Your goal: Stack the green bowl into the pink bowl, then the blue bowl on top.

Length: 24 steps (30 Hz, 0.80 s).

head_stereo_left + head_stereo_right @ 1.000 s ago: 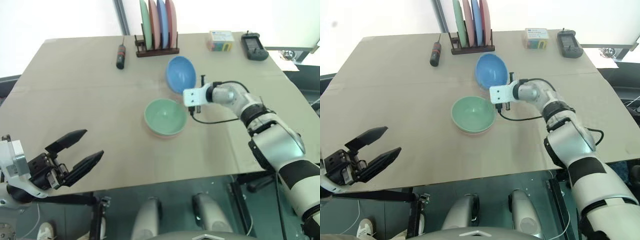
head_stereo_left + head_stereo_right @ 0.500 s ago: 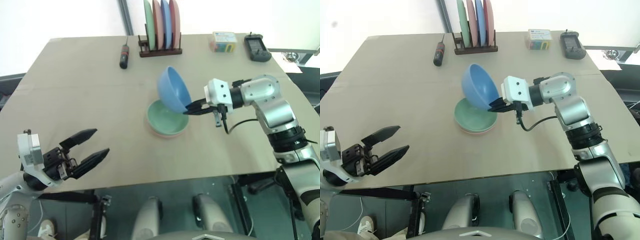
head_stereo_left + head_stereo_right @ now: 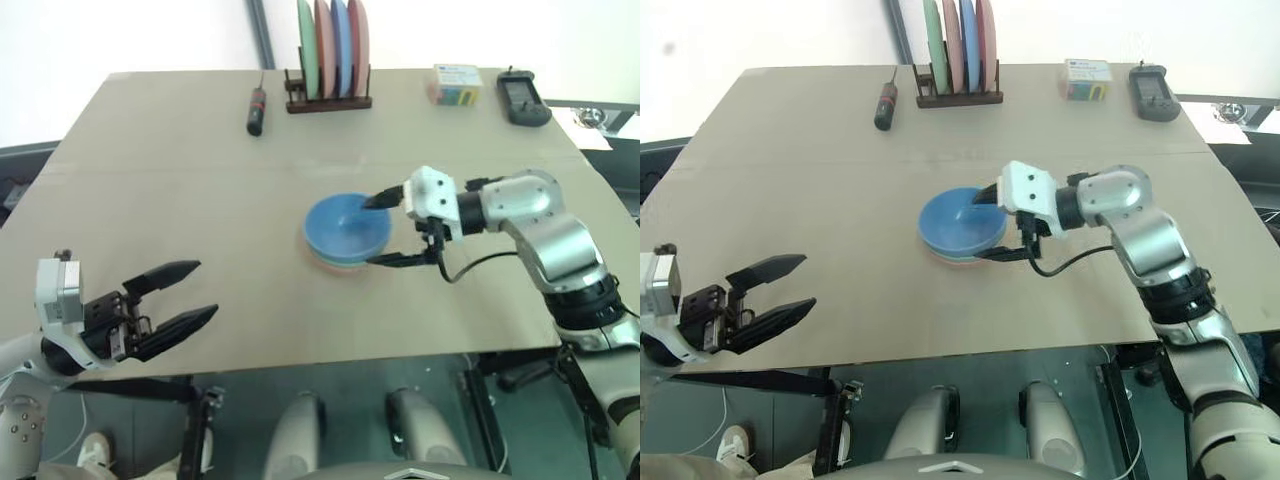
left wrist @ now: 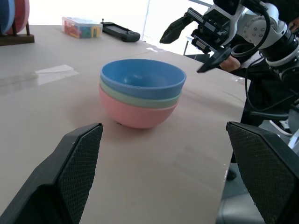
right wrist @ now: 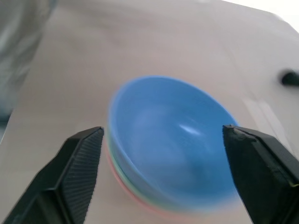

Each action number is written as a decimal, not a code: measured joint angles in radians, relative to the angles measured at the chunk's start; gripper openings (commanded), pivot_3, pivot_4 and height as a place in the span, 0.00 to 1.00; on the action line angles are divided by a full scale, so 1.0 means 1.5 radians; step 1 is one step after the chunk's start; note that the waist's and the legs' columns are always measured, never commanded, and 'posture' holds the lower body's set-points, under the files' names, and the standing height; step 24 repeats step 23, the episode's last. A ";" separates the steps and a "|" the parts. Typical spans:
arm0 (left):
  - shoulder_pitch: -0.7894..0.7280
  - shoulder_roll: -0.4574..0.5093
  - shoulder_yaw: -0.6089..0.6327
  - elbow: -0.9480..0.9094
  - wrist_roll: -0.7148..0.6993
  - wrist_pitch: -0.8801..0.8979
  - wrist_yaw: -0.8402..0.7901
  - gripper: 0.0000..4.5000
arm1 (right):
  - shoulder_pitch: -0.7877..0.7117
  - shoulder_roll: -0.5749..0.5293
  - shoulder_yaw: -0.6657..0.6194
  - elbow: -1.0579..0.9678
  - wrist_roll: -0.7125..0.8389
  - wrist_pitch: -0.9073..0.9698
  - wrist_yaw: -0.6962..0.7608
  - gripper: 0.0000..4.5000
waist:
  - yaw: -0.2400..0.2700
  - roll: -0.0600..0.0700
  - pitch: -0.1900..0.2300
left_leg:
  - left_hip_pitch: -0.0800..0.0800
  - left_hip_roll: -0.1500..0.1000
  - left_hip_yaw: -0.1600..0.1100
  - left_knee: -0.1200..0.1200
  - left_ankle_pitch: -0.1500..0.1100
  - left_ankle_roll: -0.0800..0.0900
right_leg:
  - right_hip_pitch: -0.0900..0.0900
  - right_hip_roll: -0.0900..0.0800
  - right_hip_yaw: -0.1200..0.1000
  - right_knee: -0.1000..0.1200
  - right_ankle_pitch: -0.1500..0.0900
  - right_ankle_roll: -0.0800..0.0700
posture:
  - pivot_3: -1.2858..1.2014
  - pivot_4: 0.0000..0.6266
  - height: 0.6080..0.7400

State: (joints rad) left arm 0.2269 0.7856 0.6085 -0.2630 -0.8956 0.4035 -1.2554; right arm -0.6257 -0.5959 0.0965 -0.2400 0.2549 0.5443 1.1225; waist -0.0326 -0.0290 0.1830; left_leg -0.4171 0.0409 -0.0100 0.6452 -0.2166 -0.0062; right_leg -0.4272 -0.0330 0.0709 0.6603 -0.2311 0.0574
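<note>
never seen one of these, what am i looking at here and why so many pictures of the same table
It is a humanoid robot with two arms, each ending in a two-fingered black claw. Two pictures come from cameras in its head, looking down over the table; the other two come from a camera on each wrist. In the middle stands a stack of three bowls: the pink bowl at the bottom, the green bowl in it, the blue bowl on top. The right claw is open above and to the right of the stack, holding nothing. The left claw hangs open near the table's front edge. At the back: a rack of plates, a screwdriver, a small box and a black device.

Both pincers [image 3: 170, 300] [image 3: 385, 230] spread wide
</note>
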 measured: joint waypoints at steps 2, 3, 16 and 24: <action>-0.006 -0.002 -0.002 -0.003 0.017 -0.009 0.016 1.00 | 0.066 -0.028 -0.052 -0.035 0.014 0.030 -0.032 0.91 | 0.001 0.000 0.000 | 0.000 0.000 0.001 0.000 0.000 0.000 | 0.000 0.000 0.000 -0.001 0.000 0.000 | 0.52 0.24 1.00; 0.000 -0.002 -0.003 -0.007 0.030 -0.012 0.026 1.00 | 0.094 -0.043 -0.067 -0.047 0.019 0.038 -0.039 0.91 | 0.000 0.000 0.000 | 0.000 0.000 0.001 0.000 0.000 0.000 | 0.000 0.000 0.000 -0.001 0.000 0.000 | 0.52 0.24 1.00; -0.006 0.007 -0.016 -0.022 0.099 -0.012 0.086 1.00 | 0.364 -0.129 -0.324 -0.187 0.188 0.117 -0.074 0.96 | -0.004 0.000 0.000 | 0.001 0.001 0.001 0.001 0.000 0.000 | 0.000 0.001 0.001 0.000 -0.002 0.003 | 0.52 0.24 1.00; -0.027 0.009 -0.027 -0.016 0.108 -0.012 0.086 1.00 | 0.404 -0.149 -0.349 -0.243 0.227 0.121 -0.102 0.96 | -0.005 -0.001 -0.001 | 0.001 0.001 0.001 0.001 0.000 0.000 | 0.001 0.001 0.001 0.000 -0.002 0.003 | 0.52 0.24 1.00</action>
